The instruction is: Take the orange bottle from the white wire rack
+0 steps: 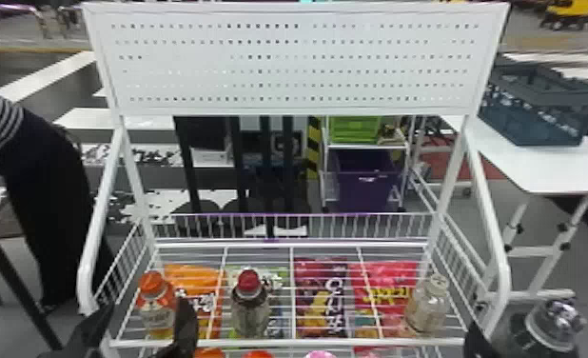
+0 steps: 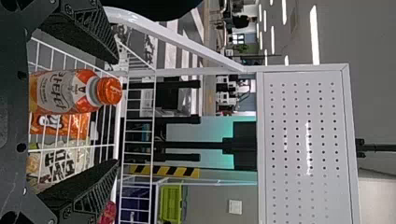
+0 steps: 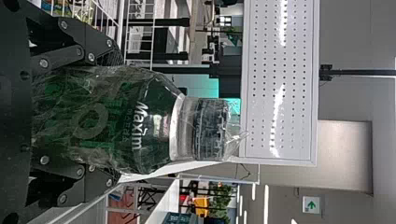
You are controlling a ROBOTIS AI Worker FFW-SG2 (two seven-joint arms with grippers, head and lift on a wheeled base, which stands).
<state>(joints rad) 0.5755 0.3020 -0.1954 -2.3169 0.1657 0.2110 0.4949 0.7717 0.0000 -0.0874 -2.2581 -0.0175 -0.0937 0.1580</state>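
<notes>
The orange bottle (image 1: 156, 304) stands upright at the left front of the white wire rack (image 1: 279, 342). My left gripper (image 1: 148, 309) is open, one finger on either side of the bottle in the head view. In the left wrist view the bottle (image 2: 70, 92) lies within the span of the left gripper (image 2: 115, 111), closer to the upper finger. At the lower right, my right gripper (image 1: 478, 339) is shut on a plastic-wrapped dark green jar (image 1: 540, 333); the right wrist view shows the jar (image 3: 126, 121) between the fingers of the right gripper (image 3: 116, 119).
A red-capped bottle (image 1: 250, 304) and a pale bottle (image 1: 427, 304) stand on the same shelf, with snack bags (image 1: 324, 300) lying between and behind. More caps (image 1: 257, 354) show below the front rail. Slanted side posts (image 1: 100, 219) and a perforated panel (image 1: 293, 62) frame the rack.
</notes>
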